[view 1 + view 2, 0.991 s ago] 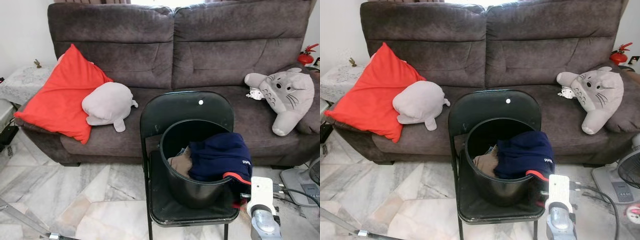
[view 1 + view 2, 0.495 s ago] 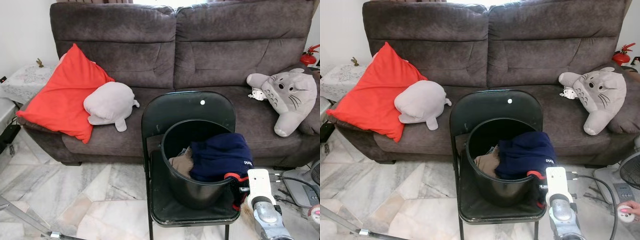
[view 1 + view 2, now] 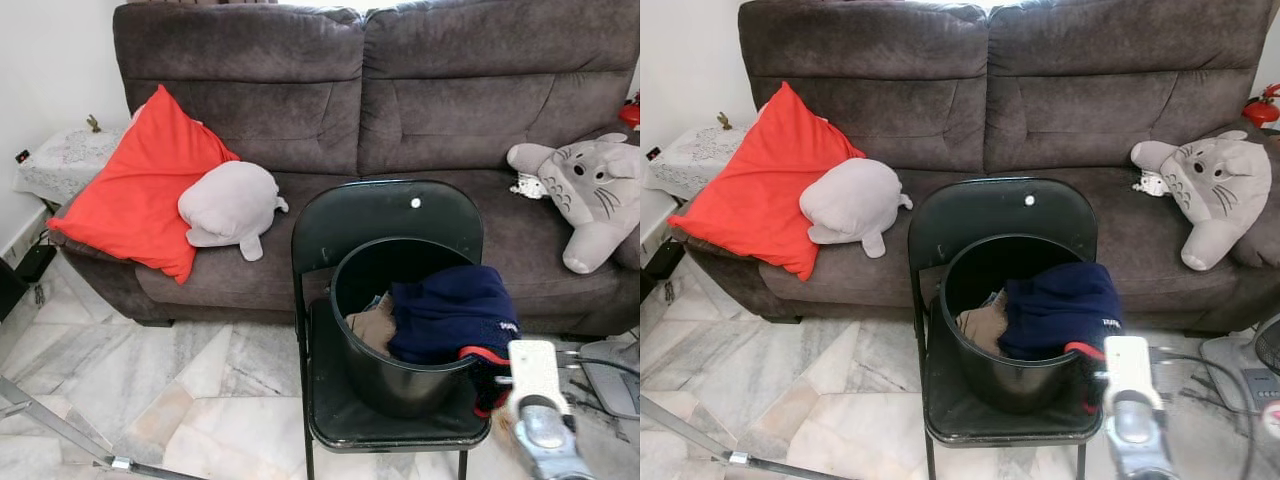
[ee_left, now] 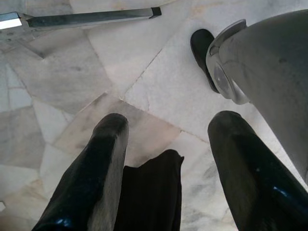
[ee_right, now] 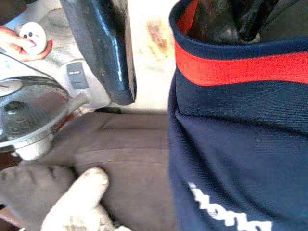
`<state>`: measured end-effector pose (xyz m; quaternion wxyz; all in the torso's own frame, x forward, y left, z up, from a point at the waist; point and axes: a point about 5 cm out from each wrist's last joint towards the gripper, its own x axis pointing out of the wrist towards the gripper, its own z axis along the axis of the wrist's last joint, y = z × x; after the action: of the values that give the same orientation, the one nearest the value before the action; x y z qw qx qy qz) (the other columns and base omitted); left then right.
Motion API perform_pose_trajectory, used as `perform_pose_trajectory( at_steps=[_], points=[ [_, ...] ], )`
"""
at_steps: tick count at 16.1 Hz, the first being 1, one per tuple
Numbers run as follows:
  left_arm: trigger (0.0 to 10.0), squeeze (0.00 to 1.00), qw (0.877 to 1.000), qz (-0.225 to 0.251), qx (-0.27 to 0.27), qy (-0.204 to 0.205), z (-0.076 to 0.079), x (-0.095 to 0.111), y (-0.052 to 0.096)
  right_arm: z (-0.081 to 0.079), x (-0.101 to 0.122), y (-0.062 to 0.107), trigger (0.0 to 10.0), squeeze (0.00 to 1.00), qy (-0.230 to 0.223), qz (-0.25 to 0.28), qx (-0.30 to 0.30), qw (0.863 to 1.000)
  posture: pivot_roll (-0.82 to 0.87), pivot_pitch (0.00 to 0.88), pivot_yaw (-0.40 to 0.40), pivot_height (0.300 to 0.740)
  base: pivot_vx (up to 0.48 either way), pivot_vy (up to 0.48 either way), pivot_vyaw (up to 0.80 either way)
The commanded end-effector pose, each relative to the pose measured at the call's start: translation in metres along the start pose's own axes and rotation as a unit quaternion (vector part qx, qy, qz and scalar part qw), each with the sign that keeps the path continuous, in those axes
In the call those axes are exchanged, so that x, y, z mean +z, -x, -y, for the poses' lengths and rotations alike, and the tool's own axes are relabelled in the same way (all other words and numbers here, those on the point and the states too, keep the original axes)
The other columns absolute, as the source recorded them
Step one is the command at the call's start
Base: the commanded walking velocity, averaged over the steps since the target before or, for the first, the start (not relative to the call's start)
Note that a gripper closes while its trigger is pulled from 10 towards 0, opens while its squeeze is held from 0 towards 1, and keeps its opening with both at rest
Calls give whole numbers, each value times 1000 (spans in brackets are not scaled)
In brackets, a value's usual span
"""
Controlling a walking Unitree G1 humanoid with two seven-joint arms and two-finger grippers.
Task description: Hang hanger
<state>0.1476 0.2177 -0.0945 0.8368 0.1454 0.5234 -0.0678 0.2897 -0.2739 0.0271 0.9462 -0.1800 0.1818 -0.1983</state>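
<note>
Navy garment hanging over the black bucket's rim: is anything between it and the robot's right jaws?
Nothing visible does. The right gripper is close beside the navy garment with the red stripe, draped over the round black plastic bucket on the black folding chair. The left gripper hangs idle.

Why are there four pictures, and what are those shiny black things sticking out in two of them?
A walking robot took them. Two come from its head, looking down at a black bucket of clothes standing on a black chair before a brown sofa. A navy garment hangs over the bucket's rim. The other two come from cameras on its wrists. The black things are its fingers. The left gripper hangs open over the marble floor, holding nothing. The right gripper is up close to the navy garment; one finger shows beside it. I can't tell whether it is gripping. I can't make out a hanger.
</note>
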Motion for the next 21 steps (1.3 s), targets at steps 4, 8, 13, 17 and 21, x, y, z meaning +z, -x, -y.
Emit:
perform_pose_trajectory(
  at_steps=[4,8,13,17,21],
  points=[
    [10000,0,1000,-8,4,-5,-4,-6,1,6,3,2,0,0,-20,37,-25,999,-22,93,90,740,0,0,0],
    [10000,0,1000,-7,3,-6,-4,-5,1,13,13,2,0,0,-17,79,-39,996,-38,89,87,740,0,0,0],
    [10000,0,1000,-6,3,-6,-4,-4,1,23,61,-7,0,0,-16,182,-27,983,-51,85,83,740,0,0,0],
    [10000,0,1000,-5,3,-6,-3,-3,1,10,110,-11,0,0,-14,251,26,968,-55,83,80,740,0,0,0],
    [10000,0,1000,-4,5,-3,-3,-3,1,-34,152,-5,0,0,18,298,163,940,-52,79,75,740,0,0,0]
  ],
)
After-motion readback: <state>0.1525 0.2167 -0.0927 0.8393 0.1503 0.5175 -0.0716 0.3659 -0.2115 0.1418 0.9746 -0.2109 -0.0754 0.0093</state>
